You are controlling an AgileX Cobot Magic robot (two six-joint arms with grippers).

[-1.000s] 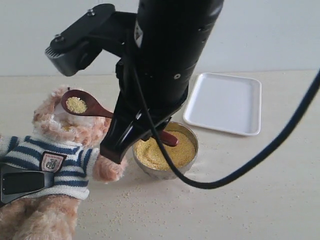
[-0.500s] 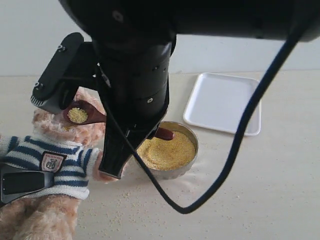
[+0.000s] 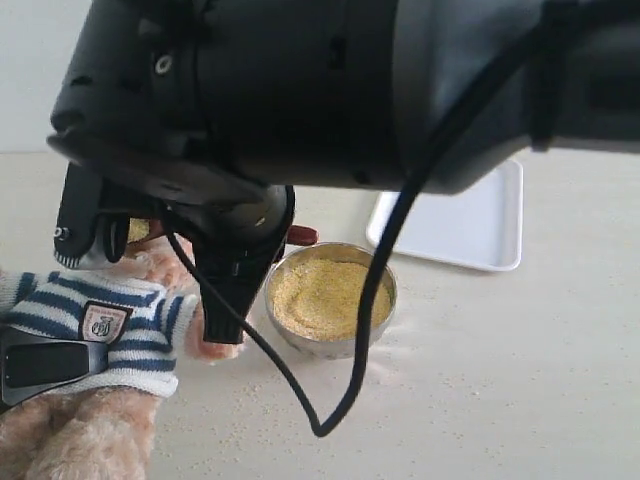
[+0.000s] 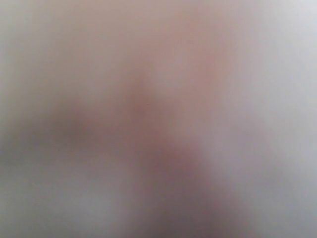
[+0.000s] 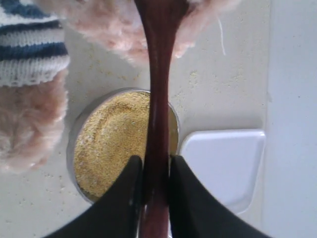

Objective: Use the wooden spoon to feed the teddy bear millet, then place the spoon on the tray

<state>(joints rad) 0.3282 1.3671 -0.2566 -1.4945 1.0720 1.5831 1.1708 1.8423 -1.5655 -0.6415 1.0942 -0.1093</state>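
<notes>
The right gripper (image 5: 156, 166) clamps the wooden spoon (image 5: 157, 74) by its slim handle, a finger on each side. The spoon's far end sits against the teddy bear's (image 3: 120, 315) fur. The handle crosses over the metal bowl (image 3: 386, 300) of millet (image 3: 328, 298). The white tray (image 3: 470, 235) lies just beyond the bowl.

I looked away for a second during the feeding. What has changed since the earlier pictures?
The right gripper, shut on the wooden spoon as before, swung left and nearer the camera; its arm now hides the head of the teddy bear. The spoon's handle end rose from above the millet. The bear, the bowl and the tray stayed put.
</notes>
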